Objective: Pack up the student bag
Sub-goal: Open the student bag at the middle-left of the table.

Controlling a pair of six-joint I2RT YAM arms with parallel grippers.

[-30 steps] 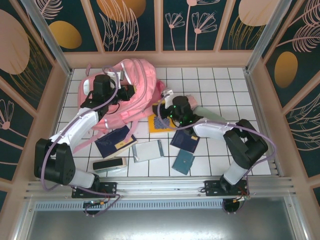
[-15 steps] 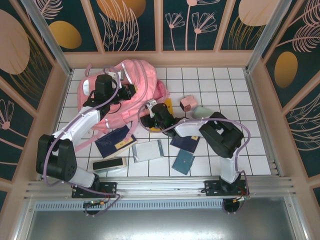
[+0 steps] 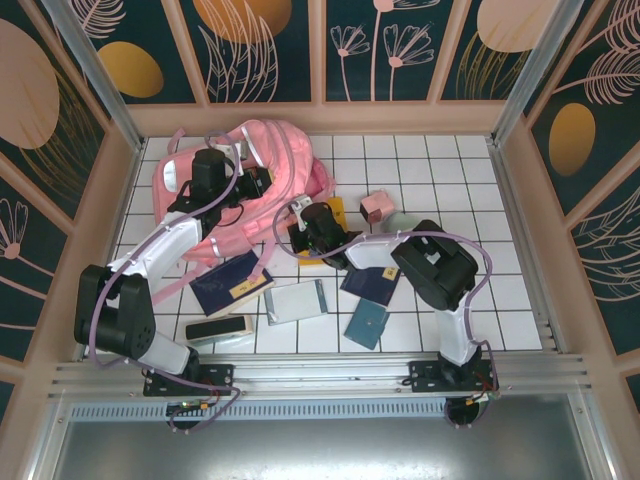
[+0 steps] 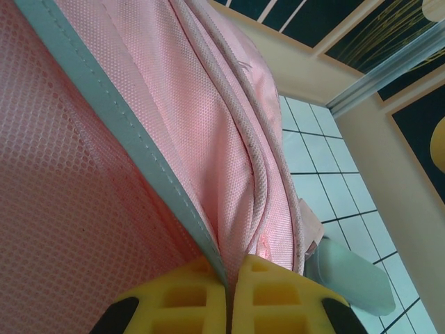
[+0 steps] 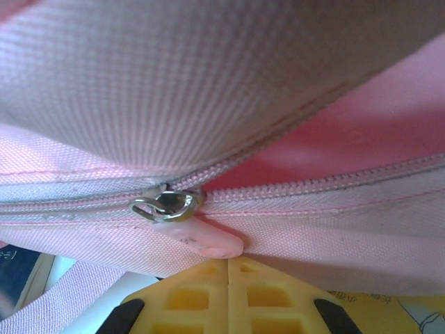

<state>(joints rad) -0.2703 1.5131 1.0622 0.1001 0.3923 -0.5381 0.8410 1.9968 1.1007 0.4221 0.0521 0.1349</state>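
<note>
Looking at the student bag (image 3: pixel 265 150), flopped flat on the white tiled table (image 3: pixel 450 170), pink all over with pale stripes. Got the left gripper (image 3: pixel 258 183) sitting on top of the bag and clamped onto it. Up close, pinching a pale stripe edge (image 4: pixel 139 174) of the bag tight between yellow fingers (image 4: pixel 174 306).

Got the right gripper (image 3: pixel 298 232) pushed up against the bag's near right edge, fingertips (image 5: pixel 188 299) squeezed together with no gap. Right at those tips, seeing a pink zip pull (image 5: pixel 208 240) hanging off a metal slider (image 5: pixel 163 205) on the bag's zipper (image 5: pixel 313 191). Can't tell if actually caught or just touching.

Just right of the bag, under the right arm, spotting a yellow book (image 3: pixel 336 214). Further right of the bag, well apart, a small pink box (image 3: pixel 376 207). In front of the bag: a navy notebook (image 3: pixel 228 283), a second navy notebook (image 3: pixel 372 283), a grey pouch (image 3: pixel 296 302), a teal notebook (image 3: pixel 366 324) and a dark case (image 3: pixel 218 329).
</note>
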